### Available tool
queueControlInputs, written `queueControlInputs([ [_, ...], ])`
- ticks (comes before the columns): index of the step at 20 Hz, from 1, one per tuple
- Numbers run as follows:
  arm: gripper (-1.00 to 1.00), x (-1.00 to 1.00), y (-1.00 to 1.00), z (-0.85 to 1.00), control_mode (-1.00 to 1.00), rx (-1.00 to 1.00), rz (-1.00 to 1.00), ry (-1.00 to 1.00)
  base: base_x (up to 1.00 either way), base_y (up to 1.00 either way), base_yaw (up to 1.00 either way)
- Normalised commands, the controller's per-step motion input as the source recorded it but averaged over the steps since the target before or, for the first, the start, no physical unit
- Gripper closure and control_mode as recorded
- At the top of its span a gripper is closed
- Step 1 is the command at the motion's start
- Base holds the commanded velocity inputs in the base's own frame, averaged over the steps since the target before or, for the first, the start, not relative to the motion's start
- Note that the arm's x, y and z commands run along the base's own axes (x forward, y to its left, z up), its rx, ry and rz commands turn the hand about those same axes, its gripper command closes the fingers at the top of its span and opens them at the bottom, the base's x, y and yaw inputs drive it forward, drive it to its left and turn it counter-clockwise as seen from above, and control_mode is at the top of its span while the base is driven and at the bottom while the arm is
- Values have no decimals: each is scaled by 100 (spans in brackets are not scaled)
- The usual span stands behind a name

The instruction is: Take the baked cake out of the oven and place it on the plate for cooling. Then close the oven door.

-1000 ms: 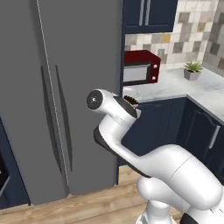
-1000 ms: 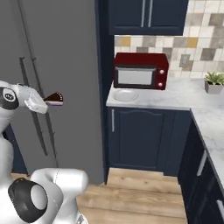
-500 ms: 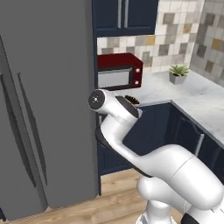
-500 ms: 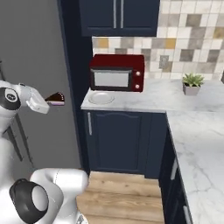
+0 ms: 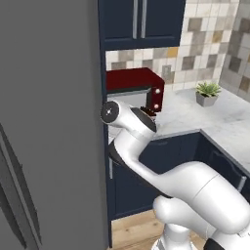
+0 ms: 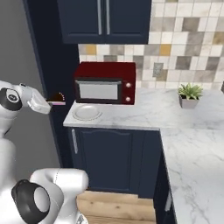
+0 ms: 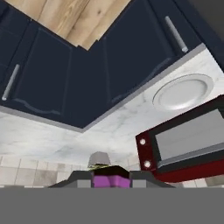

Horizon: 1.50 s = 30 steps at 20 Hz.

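Cake (image 6: 57,97): small dark piece with a pink edge, held between the fingers (image 6: 54,100), which are drawn in narrow on it. It hangs in the air beside the left end of the worktop, level with the microwave, and touches no surface. In the hand view its pink and dark edge sits at the bottom, between the finger tips.

Plate (image 6: 87,112): white, round, raised rim; it lies flat and bare on the worktop (image 6: 144,113) near the left front corner, just in front of the microwave and apart from the cake.

Worktop: pale marble, L-shaped, over dark blue cabinet doors (image 6: 105,157) with silver bar handles.

Microwave (image 6: 105,83): dark red, grey door, two knobs at its right, standing against the tiled wall.

Potted plant (image 6: 189,95): green leaves in a grey pot, further right on the worktop, well apart from the plate.

Upper cabinets (image 6: 105,19): dark blue, above the microwave.

Fridge (image 5: 49,122): tall grey panel at the far left.
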Motion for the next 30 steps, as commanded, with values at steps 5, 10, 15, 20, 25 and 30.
queueControlInputs([
  [5,100,0,0,0,100,0,0,0,57,-29,-2],
  [10,100,0,0,0,100,0,0,0,49,-40,-1],
  [15,100,7,-15,0,-100,6,0,1,17,-24,0],
  [20,100,36,-26,0,-100,16,4,1,0,0,0],
  [25,100,77,-2,-4,-100,16,18,4,0,0,0],
  [30,100,60,2,-21,-100,8,22,11,0,0,0],
])
